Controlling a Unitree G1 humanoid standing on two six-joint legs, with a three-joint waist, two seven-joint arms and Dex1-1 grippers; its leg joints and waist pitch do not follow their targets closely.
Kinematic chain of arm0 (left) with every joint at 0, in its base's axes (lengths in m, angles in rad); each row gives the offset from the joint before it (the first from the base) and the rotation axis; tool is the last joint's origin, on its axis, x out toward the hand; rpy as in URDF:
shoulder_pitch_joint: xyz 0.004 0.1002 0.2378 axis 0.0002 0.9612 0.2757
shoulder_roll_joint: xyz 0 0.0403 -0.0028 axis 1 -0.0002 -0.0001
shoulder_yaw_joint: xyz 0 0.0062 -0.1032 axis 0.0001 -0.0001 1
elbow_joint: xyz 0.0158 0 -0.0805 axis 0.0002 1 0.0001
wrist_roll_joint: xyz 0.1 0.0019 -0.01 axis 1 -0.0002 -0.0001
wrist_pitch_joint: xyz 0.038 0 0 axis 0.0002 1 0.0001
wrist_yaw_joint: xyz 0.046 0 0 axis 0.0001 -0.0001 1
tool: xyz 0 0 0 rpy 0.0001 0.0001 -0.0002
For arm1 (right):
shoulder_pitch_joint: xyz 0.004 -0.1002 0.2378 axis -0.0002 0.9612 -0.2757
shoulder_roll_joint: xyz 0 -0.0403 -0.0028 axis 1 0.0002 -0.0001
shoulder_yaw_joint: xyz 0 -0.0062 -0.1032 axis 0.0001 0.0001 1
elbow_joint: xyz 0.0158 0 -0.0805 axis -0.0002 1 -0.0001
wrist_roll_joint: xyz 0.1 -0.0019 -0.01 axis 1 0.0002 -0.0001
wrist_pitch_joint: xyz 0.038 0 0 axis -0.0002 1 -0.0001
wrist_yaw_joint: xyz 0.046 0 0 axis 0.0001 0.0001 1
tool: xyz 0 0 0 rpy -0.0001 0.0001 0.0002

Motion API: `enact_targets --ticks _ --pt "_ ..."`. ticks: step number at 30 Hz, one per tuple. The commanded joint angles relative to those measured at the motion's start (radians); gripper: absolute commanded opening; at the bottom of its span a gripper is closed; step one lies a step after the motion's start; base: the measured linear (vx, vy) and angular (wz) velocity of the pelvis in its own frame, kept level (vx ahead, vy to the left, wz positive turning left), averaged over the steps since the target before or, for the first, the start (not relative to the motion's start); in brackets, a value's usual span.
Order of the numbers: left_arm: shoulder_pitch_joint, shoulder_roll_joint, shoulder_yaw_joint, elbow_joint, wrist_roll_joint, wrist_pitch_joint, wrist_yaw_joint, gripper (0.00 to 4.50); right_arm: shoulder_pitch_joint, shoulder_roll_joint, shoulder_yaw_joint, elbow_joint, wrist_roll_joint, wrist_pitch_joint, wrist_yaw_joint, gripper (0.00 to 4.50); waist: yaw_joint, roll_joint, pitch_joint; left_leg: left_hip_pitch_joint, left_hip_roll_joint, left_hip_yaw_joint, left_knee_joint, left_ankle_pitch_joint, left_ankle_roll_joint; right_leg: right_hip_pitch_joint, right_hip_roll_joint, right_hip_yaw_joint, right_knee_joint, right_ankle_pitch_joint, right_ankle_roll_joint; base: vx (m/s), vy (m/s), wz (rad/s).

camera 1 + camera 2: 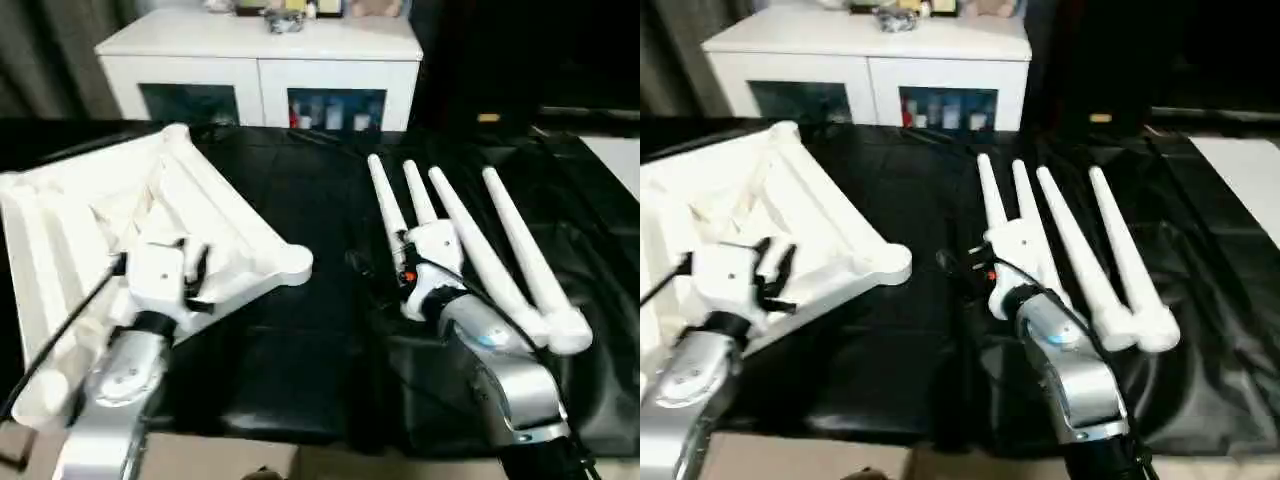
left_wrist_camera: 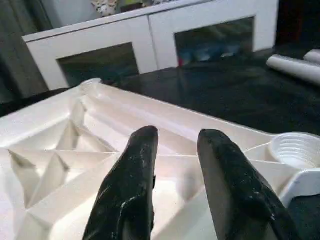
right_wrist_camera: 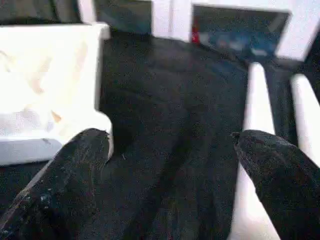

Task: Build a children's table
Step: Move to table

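Tabletop: the tabletop (image 1: 90, 230) lies ribbed side up on the left of the black surface (image 1: 300, 330); four legs (image 1: 470, 250) lie side by side to the right, none fitted.
Left gripper: the left gripper (image 2: 175, 150) hovers over the ribs, partly open, empty.
Right gripper: the right gripper (image 3: 170, 160) is wide open, empty, beside the legs.
Risk: a round leg may roll off if nudged.
Views: the left wrist view reveals a threaded corner socket (image 2: 295, 149); a cabinet (image 1: 260, 60) stands behind.

white tabletop (image 1: 70, 230), white legs (image 1: 480, 250), black cloth (image 1: 300, 330)
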Motion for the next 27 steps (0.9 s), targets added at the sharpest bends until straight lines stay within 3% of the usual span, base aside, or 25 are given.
enact_targets --ticks 1,2,3,4,5,6,7,8,9,10,11,12,13,14,16,17,18,19,20,21,22,23,25,27 --pt "0.002 0.007 0.011 0.003 0.021 0.025 0.014 1.58 -0.007 0.016 0.003 0.017 -0.013 -0.015 -0.009 4.5 0.006 -0.005 -0.049 -0.062 0.071 -0.151 0.076 -0.077 -0.101 0.083 -0.278 0.126 -0.19 -0.636 -0.125 0.0 0.213 -0.34" --pt "0.003 -0.001 0.013 0.016 0.026 0.035 0.026 1.58 -0.007 0.021 0.008 0.033 -0.017 -0.029 -0.011 4.5 -0.002 -0.013 -0.037 -0.037 0.073 -0.145 0.006 -0.125 -0.096 0.07 -0.201 0.077 -0.187 -0.624 -0.19 -0.057 0.263 -0.18" --pt "-0.004 -0.011 0.014 0.021 0.032 0.04 0.042 1.58 -0.012 0.023 0.01 0.045 -0.02 -0.035 -0.013 4.5 0.003 0.012 -0.043 -0.008 0.063 -0.132 -0.052 -0.117 -0.067 0.064 -0.146 0.047 -0.178 -0.593 -0.219 -0.057 0.263 -0.18" --pt "-0.004 -0.012 0.014 0.021 0.033 0.041 0.043 1.58 -0.012 0.023 0.01 0.045 -0.02 -0.036 -0.013 4.5 -0.013 0.01 -0.037 0.017 0.053 -0.116 -0.11 -0.111 -0.032 0.043 -0.067 0.006 -0.161 -0.567 -0.217 -0.085 0.254 0.17" --pt "-0.015 -0.019 0.01 0.031 0.058 0.043 0.066 1.58 -0.02 0.025 0.013 0.062 -0.021 -0.046 -0.016 4.5 -0.056 0.053 -0.053 0.067 0.078 -0.113 -0.178 -0.283 0.01 -0.008 0.076 -0.031 -0.06 -0.398 -0.171 -0.103 0.273 0.15" --pt "-0.021 -0.018 0.006 0.037 0.075 0.042 0.075 1.58 -0.023 0.027 0.014 0.069 -0.022 -0.049 -0.017 4.5 -0.069 0.083 -0.056 0.043 0.101 -0.147 -0.224 -0.401 -0.07 0.01 0.095 -0.036 0.03 -0.115 -0.14 -0.103 0.273 0.15" --pt "-0.029 -0.023 0.006 0.046 0.08 0.046 0.085 1.58 -0.03 0.028 0.014 0.079 -0.023 -0.055 -0.019 4.5 -0.063 0.08 -0.051 0.042 0.13 -0.172 -0.221 -0.44 -0.163 0.022 0.072 -0.021 -0.008 0.044 -0.138 -0.098 0.25 -0.03" --pt "-0.033 -0.026 0.006 0.049 0.08 0.048 0.088 1.58 -0.032 0.028 0.015 0.083 -0.024 -0.058 -0.019 4.5 -0.057 0.083 -0.046 0.048 0.167 -0.188 -0.231 -0.532 -0.3 0.024 0.057 -0.013 -0.021 0.063 -0.122 -0.078 0.157 0.03" --pt "-0.041 -0.034 0.009 0.061 0.078 0.049 0.095 1.58 -0.039 0.031 0.015 0.097 -0.026 -0.069 -0.02 4.5 -0.06 0.088 -0.052 0.061 0.195 -0.21 -0.24 -0.547 -0.321 0.025 0.055 -0.011 -0.013 0.025 -0.105 -0.078 0.157 0.03" --pt "-0.053 -0.041 0.011 0.07 0.077 0.053 0.102 1.58 -0.045 0.032 0.015 0.11 -0.031 -0.078 -0.024 4.5 -0.065 0.087 -0.053 0.071 0.221 -0.228 -0.248 -0.529 -0.322 0.013 0.057 -0.009 0.006 -0.016 -0.085 -0.073 0.106 0.04" --pt "-0.063 -0.048 0.011 0.078 0.078 0.057 0.106 1.58 -0.048 0.032 0.015 0.121 -0.038 -0.088 -0.027 4.5 -0.066 0.09 -0.058 0.068 0.254 -0.246 -0.262 -0.441 -0.25 0.007 0.064 -0.007 0.046 -0.093 -0.042 -0.09 0.08 0.04" --pt "-0.074 -0.048 0.001 0.087 0.097 0.052 0.111 1.58 -0.048 0.036 0.01 0.134 -0.042 -0.101 -0.029 4.5 -0.058 0.085 -0.065 0.059 0.256 -0.235 -0.267 -0.393 -0.199 -0.01 0.073 -0.009 0.079 -0.129 -0.026 -0.09 0.08 0.04" --pt "-0.075 -0.047 -0.001 0.087 0.099 0.05 0.112 1.58 -0.047 0.036 0.01 0.135 -0.042 -0.103 -0.029 4.5 -0.05 0.088 -0.066 0.043 0.237 -0.218 -0.281 -0.439 -0.163 -0.005 0.082 -0.009 0.095 -0.141 -0.033 -0.105 0.015 0.07" --pt "-0.082 -0.066 0.005 0.097 0.077 0.071 0.108 1.58 -0.042 0.037 0.006 0.144 -0.047 -0.114 -0.035 4.5 -0.045 0.094 -0.072 0.053 0.207 -0.211 -0.278 -0.489 -0.114 -0.003 0.079 -0.004 0.082 -0.139 -0.043 -0.093 -0.063 -0.02" --pt "-0.085 -0.071 0.006 0.102 0.076 0.075 0.11 1.58 -0.039 0.038 0.004 0.142 -0.045 -0.116 -0.036 4.5 -0.047 0.076 -0.072 0.044 0.175 -0.199 -0.274 -0.516 -0.048 0.018 0.06 0.014 0.045 -0.125 -0.06 -0.09 -0.089 -0.04" --pt "-0.09 -0.077 0.006 0.114 0.074 0.082 0.11 1.58 -0.034 0.037 0.002 0.138 -0.046 -0.116 -0.041 4.5 -0.043 0.047 -0.077 0.011 0.085 -0.147 -0.203 -0.485 -0.043 0.042 -0.009 0.062 -0.062 -0.126 -0.135 -0.077 -0.146 -0.15" --pt "-0.093 -0.079 0.005 0.121 0.076 0.082 0.109 1.58 -0.032 0.036 0.003 0.136 -0.047 -0.116 -0.045 4.5 -0.035 0.01 -0.069 -0.02 0.037 -0.103 -0.136 -0.345 -0.031 0.056 -0.065 0.081 -0.125 -0.226 -0.125 -0.077 -0.146 -0.15" --pt "-0.093 -0.081 0.003 0.133 0.079 0.077 0.111 1.58 -0.029 0.033 0.002 0.137 -0.046 -0.117 -0.046 4.5 0.003 0.008 -0.065 -0.019 0.046 -0.097 -0.078 -0.063 -0.03 0.061 -0.112 0.104 -0.149 -0.411 -0.007 -0.07 -0.153 -0.24" --pt "-0.093 -0.082 0.001 0.141 0.082 0.075 0.112 1.58 -0.028 0.032 0.003 0.138 -0.045 -0.119 -0.046 4.5 0.004 -0.004 -0.059 -0.036 0.047 -0.094 -0.078 0.002 -0.031 0.066 -0.101 0.103 -0.152 -0.481 0.049 -0.055 -0.108 -0.28" --pt "-0.092 -0.085 -0.002 0.149 0.08 0.072 0.109 1.58 -0.026 0.026 0.003 0.14 -0.049 -0.119 -0.046 4.5 0.01 0.019 -0.055 -0.046 0.061 -0.1 -0.105 0.026 -0.064 0.072 -0.082 0.082 -0.143 -0.568 0.058 -0.055 -0.108 -0.28" --pt "-0.09 -0.089 -0.005 0.154 0.08 0.07 0.106 1.58 -0.023 0.022 0.002 0.141 -0.053 -0.121 -0.046 4.5 0.004 0.029 -0.06 -0.034 0.086 -0.101 -0.154 -0.046 -0.088 0.063 -0.037 0.057 -0.124 -0.492 -0.001 -0.035 -0.042 -0.22" --pt "-0.088 -0.091 -0.008 0.157 0.08 0.07 0.104 1.58 -0.02 0.019 0.002 0.142 -0.056 -0.123 -0.045 4.5 -0.01 0.039 -0.056 -0.026 0.098 -0.102 -0.174 -0.163 -0.111 0.053 -0.001 0.038 -0.111 -0.448 -0.05 0.0 0.0 0.0" --pt "-0.082 -0.095 -0.01 0.159 0.088 0.066 0.105 1.58 -0.012 0.013 -0.001 0.142 -0.057 -0.129 -0.042 4.5 -0.02 0.054 -0.063 -0.012 0.11 -0.107 -0.181 -0.257 -0.119 0.047 0.005 0.04 -0.1 -0.352 -0.113 0.0 0.0 0.0" --pt "-0.079 -0.088 -0.016 0.157 0.105 0.064 0.101 1.58 -0.006 0.008 -0.003 0.147 -0.062 -0.131 -0.048 4.5 -0.02 0.057 -0.065 -0.006 0.115 -0.105 -0.184 -0.274 -0.111 0.049 0.001 0.043 -0.096 -0.25 -0.157 0.0 0.0 0.0"
